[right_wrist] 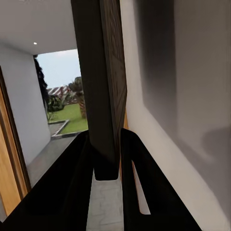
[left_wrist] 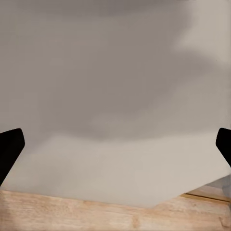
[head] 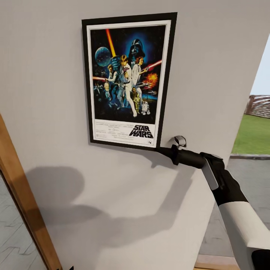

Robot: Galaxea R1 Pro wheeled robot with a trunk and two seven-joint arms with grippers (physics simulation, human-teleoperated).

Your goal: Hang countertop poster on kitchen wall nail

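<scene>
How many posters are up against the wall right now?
1. The poster lies flat against the wall, upright in the head view, and the right gripper is clamped on its lower right corner. More may be outside the frame.

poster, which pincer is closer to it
Right. The right pincer is clamped on the poster at its lower right corner, against the wall. The left pincer is open and faces bare wall, away from the poster.

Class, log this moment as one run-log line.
poster: flat against wall | right gripper: shut on poster's lower corner | left gripper: open, facing wall
</scene>
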